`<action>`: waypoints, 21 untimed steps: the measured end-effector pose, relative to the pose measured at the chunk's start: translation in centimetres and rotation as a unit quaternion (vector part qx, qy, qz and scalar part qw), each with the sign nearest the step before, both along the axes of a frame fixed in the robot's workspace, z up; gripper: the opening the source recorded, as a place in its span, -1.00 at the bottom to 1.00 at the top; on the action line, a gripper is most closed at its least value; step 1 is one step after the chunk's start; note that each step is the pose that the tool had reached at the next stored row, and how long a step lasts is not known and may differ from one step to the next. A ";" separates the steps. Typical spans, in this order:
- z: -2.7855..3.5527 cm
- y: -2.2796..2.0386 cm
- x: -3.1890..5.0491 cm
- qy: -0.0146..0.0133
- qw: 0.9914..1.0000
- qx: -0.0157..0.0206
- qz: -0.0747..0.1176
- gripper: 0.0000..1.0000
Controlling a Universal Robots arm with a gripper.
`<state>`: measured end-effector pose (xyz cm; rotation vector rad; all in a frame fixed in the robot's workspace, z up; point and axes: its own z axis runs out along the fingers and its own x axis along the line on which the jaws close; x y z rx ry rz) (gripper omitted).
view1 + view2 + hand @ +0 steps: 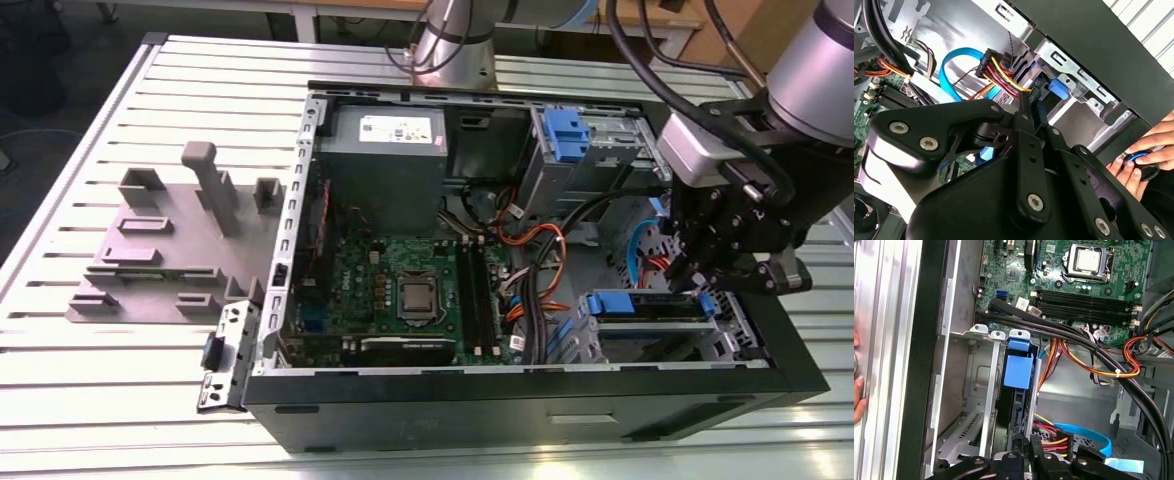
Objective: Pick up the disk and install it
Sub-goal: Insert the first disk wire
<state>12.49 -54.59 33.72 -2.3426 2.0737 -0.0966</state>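
fingers: black fingers (1030,107) are lying close together with their tips in the drive cage, above the disk's rear edge; whether they are pinching anything i cannot tell
gripper: the gripper (721,262) is hanging over the case's corner at the exterior view's right, just above the lower drive bay
disk: the disk (650,305) is sitting in the lower drive bay, its blue carrier showing at the top; in the first wrist view the blue carrier (1018,371) is standing between the silver cage rails (990,390)
cage latch: a second blue plastic piece (566,135) is sitting on the upper silver cage, well apart from the gripper
cables: orange, yellow and red wires (1094,365) and a flat blue cable (951,75) are crowding the space beside the bay; thick black cables (1064,332) are crossing between the motherboard and the cage
motherboard: the green motherboard (400,290) is lying in the middle of the open case (534,405)
grey box: a grey metal box with a white sticker (387,150) is sitting at the case's far end
fixture: a grey plastic fixture (160,250) is resting on the slatted counter (80,390) to the exterior view's left of the case
hand: a person's hand (1149,150) is holding a small black-and-blue object outside the case wall
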 end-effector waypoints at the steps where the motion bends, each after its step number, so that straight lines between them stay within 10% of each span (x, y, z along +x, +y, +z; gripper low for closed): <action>1: -0.02 -0.09 -0.03 0.000 1.000 0.001 0.000 -0.65; 9: -0.17 -0.80 -0.24 -0.002 1.000 0.017 0.000 -0.65; 21: -0.37 -0.96 -0.80 -0.008 1.000 0.025 -0.012 -0.65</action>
